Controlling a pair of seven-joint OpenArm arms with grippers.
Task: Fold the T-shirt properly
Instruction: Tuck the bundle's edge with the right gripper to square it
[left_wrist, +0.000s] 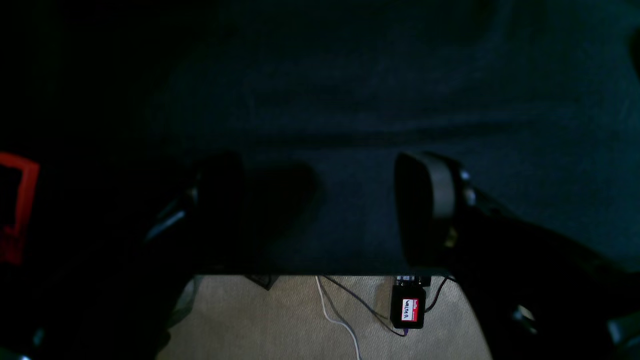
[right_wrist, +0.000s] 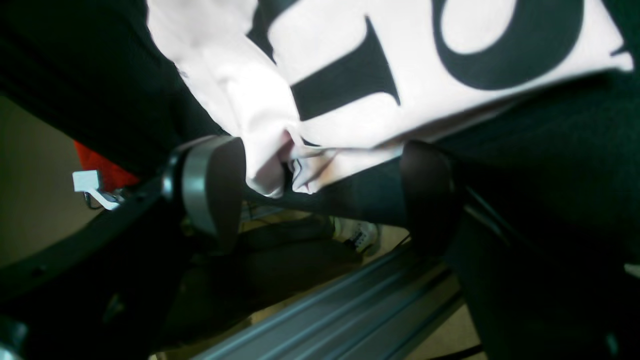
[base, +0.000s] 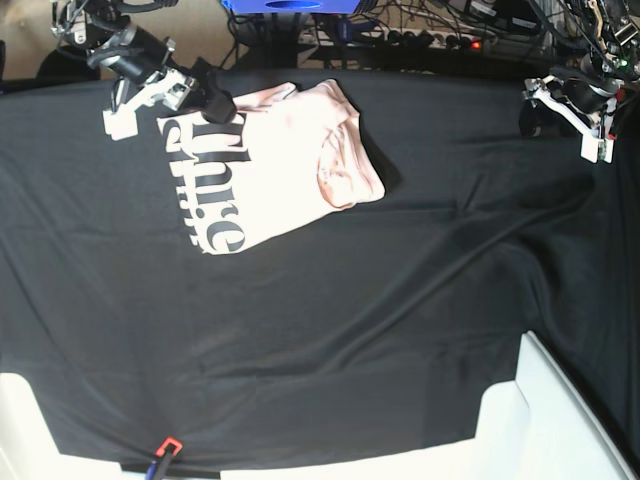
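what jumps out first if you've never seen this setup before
The pale pink T-shirt with big black lettering, lying partly folded on the black table cloth left of centre in the base view. The right tool stands open at its bunched edge; the left tool hangs open over bare cloth.

— Where do the arms stand?

— Well apart, each at its own far corner, both reaching inward.

— And the right gripper?

— Jaws spread wide, a bunched fold of the T-shirt between them, touching neither pad.

— The left gripper?

— Spread wide too, nothing between its pads.
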